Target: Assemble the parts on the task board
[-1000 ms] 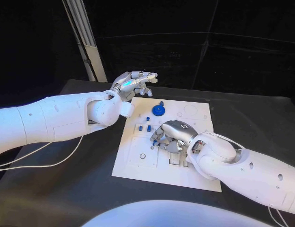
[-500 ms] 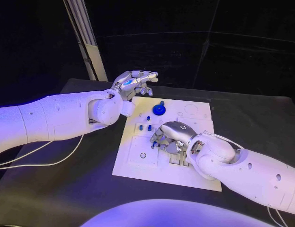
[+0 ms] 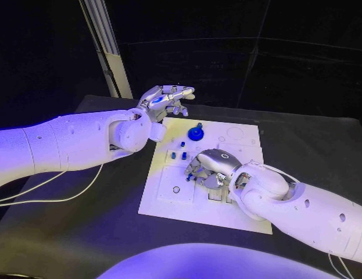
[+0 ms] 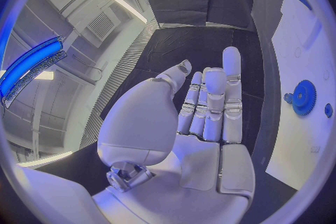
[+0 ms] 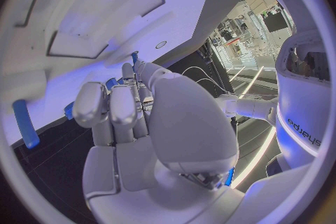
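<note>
**Part seating in progress at board centre**

Your left hand (image 3: 165,100) hovers off the task board's (image 3: 168,200) 11 o'clock corner, fingers loosely apart, holding nothing. On the board, a blue gear (image 3: 195,134) sits near 12 o'clock; short blue pegs (image 3: 177,155) stand upright just below it, long axes vertical. Your right hand (image 3: 210,167) is curled over the board's centre, fingertips down among small blue parts; you cannot tell whether it grips one. Judged step: seating a peg. Next, align it vertically over its hole before pressing.

Violet-blue light fell from the left, glaring on the white arms. The black surroundings stayed dim. Wrist views bent strongly at their rims.
</note>
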Robot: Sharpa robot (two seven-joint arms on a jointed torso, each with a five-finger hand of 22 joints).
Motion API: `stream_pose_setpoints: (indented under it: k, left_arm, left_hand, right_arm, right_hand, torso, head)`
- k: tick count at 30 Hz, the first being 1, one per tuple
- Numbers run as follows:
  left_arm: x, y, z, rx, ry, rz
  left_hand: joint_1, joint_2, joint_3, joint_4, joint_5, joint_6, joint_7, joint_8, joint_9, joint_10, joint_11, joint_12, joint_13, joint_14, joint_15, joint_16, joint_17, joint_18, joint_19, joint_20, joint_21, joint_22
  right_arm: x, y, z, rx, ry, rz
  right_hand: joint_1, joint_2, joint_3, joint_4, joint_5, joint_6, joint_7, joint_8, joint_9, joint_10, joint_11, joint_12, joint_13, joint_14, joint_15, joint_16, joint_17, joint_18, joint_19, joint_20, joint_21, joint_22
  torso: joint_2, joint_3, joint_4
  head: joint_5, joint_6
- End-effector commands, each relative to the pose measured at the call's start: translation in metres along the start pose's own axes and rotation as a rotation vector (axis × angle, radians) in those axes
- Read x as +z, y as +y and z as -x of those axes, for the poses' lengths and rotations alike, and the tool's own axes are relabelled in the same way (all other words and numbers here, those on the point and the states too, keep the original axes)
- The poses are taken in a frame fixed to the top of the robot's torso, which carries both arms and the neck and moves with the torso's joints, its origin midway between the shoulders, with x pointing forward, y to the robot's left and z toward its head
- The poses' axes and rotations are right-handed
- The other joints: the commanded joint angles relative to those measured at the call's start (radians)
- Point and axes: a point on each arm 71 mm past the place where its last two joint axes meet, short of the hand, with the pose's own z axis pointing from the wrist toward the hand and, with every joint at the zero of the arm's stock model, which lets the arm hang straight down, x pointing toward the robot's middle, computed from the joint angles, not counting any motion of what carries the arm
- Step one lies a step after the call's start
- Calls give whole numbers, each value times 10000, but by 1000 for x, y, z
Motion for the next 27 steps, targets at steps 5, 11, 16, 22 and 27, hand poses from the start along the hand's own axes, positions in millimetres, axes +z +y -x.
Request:
stream_pose_setpoints:
  k: [5,11,16,22,27]
  left_arm:
    - [1,-2,-2,-36,131,-151]
    - [1,-2,-2,-37,133,-150]
    - [1,-2,-2,-40,141,-146]
    - [1,-2,-2,-40,144,-141]
    - [1,-2,-2,-34,133,-132]
  left_hand:
    - [83,-39,9,-64,36,-81,11,65,-13,-72,16,32,-9,-55,26,-42,-9,60,-25,38,-36,-8]
    - [83,-39,9,-64,36,-81,11,65,-13,-72,16,32,-9,-55,26,-42,-9,60,-25,38,-36,-8]
    - [83,-39,9,-64,36,-81,11,65,-13,-72,16,32,-9,-55,26,-42,-9,60,-25,38,-36,-8]
    - [83,-39,9,-64,36,-81,11,65,-13,-72,16,32,-9,-55,26,-42,-9,60,-25,38,-36,-8]
    - [83,-39,9,-64,36,-81,11,65,-13,-72,16,32,-9,-55,26,-42,-9,60,-25,38,-36,-8]
  right_arm:
    - [1,1,-1,-104,122,47]
    - [3,2,-2,-136,116,65]
    - [4,3,-3,-262,226,27]
    - [5,3,-5,-453,408,-15]
    - [5,4,-5,-496,430,30]
  right_hand:
    - [-122,10,53,-7,35,7,96,-25,15,12,47,-21,17,134,2,46,-15,-169,-5,54,9,-2]
    - [-136,10,66,-21,32,9,97,-22,16,12,47,-19,18,132,3,42,-29,-165,-17,56,2,-20]
    - [-164,5,76,-32,21,5,100,-22,16,8,50,-19,19,128,6,36,-45,-160,-31,57,-7,-40]
    - [-315,-45,81,-73,-55,-16,108,-24,15,-16,57,-22,19,113,16,21,-102,-147,-79,68,-35,-103]
    - [-484,-100,77,-106,-93,-87,119,-40,4,-85,72,-34,12,94,31,-2,-172,-133,-132,82,-70,-173]
  torso:
    - [-2,-2,-4]
    - [0,4,-6]
    - [-3,-1,-6]
    - [1,2,-12]
    - [-3,4,-5]
  head:
    - [5,0]
    - [10,0]
    - [9,5]
    - [7,3]
    - [-1,2]
